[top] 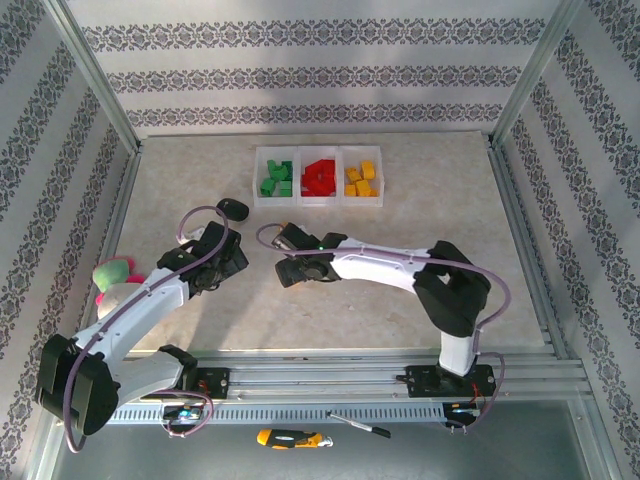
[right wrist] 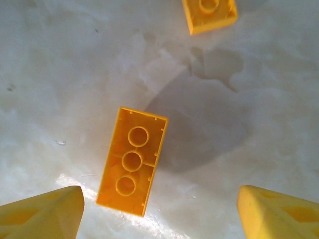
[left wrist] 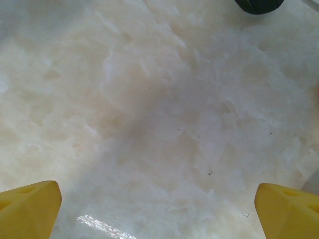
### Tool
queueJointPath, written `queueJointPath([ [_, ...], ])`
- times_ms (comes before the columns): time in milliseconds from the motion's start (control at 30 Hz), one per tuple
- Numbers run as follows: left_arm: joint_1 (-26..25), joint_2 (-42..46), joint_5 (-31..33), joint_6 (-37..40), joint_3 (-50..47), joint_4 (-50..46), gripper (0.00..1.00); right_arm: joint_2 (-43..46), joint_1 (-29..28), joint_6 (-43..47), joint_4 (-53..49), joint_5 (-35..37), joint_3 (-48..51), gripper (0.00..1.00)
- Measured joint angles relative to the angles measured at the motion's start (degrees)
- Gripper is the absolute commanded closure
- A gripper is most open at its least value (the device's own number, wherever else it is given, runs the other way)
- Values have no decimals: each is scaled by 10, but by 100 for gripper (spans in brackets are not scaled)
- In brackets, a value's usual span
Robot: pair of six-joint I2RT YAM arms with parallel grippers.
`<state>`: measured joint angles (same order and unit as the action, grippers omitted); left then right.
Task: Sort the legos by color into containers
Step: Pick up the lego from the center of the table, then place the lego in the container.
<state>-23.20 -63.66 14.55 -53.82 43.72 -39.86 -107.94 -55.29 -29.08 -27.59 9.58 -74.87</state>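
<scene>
Now the right arm's yellow fingers (right wrist: pixel 42 211) are hanging spread and empty astride an upturned yellow-orange rectangular plastic lego brick (right wrist: pixel 131 162) lying on the pale marbled tabletop (right wrist: pixel 60 74), so squaring them to its long sides before closing is looking wisest; the left fingers (left wrist: pixel 30 209) are gaping empty too.

We see a white tray (top: pixel 318 202) at upper centre, green legos (top: pixel 274 180) left, red legos (top: pixel 318 178) middle, yellow legos (top: pixel 361 180) right, black oval object (top: pixel 233 208) lower left of it, left gripper (top: pixel 226 254) and right gripper (top: pixel 286 256) near mid-frame, possibly a plush toy (top: pixel 114 276) at left edge.
</scene>
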Motion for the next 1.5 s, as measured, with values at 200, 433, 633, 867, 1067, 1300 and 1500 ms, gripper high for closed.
queueJointPath([
  [200,1,5,-6,1,-10,0,1,-50,0,-9,-17,-17,-39,27],
  [433,1,6,-10,1,-20,0,1,-93,-1,-10,-31,-31,-81,43],
  [633,1,7,-12,1,-21,0,1,-110,-1,-11,-50,-32,-92,64],
  [867,1,7,-32,5,-22,3,1,-88,3,-12,-54,-19,-78,73],
  [1067,-15,1,-55,4,-24,29,1,-2,33,-13,-52,10,-28,73],
  [1300,-85,-13,-71,9,-24,99,1,71,137,-4,-32,41,-1,74],
  [1500,-128,-22,-101,42,-37,209,1,47,232,32,-16,43,-41,74],
])
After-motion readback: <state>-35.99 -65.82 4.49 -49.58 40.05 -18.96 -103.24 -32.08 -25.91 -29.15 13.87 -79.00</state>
